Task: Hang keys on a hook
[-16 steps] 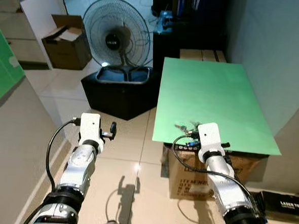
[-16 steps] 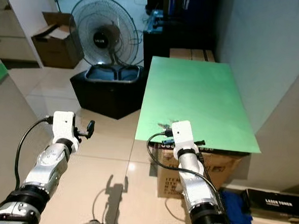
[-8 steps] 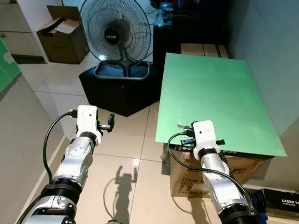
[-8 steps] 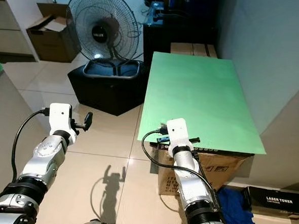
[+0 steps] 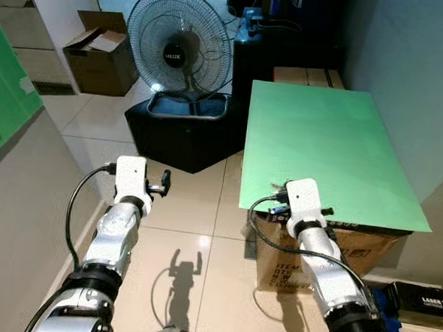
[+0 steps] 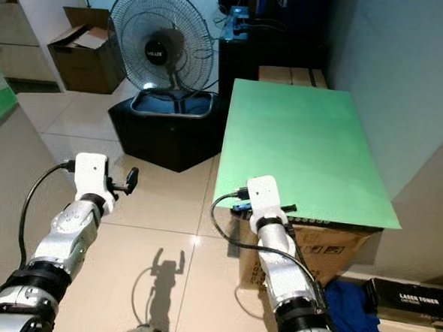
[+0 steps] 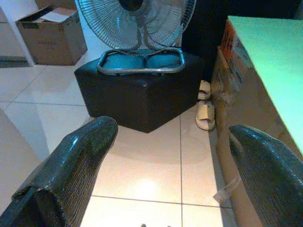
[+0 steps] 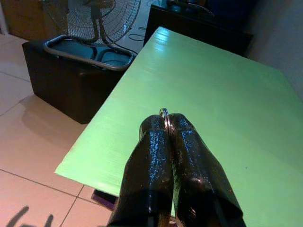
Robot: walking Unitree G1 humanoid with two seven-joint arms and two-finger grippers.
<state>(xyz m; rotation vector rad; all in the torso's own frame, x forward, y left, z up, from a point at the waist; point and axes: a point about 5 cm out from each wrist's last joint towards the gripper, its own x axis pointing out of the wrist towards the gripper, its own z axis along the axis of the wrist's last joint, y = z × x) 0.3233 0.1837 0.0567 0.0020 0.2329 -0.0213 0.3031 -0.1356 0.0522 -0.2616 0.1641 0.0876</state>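
My right gripper (image 8: 166, 122) is shut on a small metal key ring (image 8: 164, 113), whose loop pokes out between the fingertips. It hovers over the near left corner of the green board (image 5: 331, 150), which lies on a cardboard box (image 5: 306, 254). In the eye views the white right wrist (image 5: 302, 199) covers most of the keys. My left gripper (image 7: 173, 137) is open with nothing between its fingers (image 7: 78, 158). It is held out over the tiled floor (image 5: 192, 209), left of the board.
A standing fan (image 5: 180, 47) rests on a black box (image 5: 182, 130) ahead. An open cardboard box (image 5: 101, 49) sits far left. A grey wall (image 5: 13, 198) runs along my left. Slippers (image 7: 204, 109) lie by the board's box. A black carton (image 5: 424, 302) is at lower right.
The whole picture has shifted, so the camera moved. Keys that showed beside the right wrist on the board's edge are now mostly hidden behind it. Both arms hold much the same pose.
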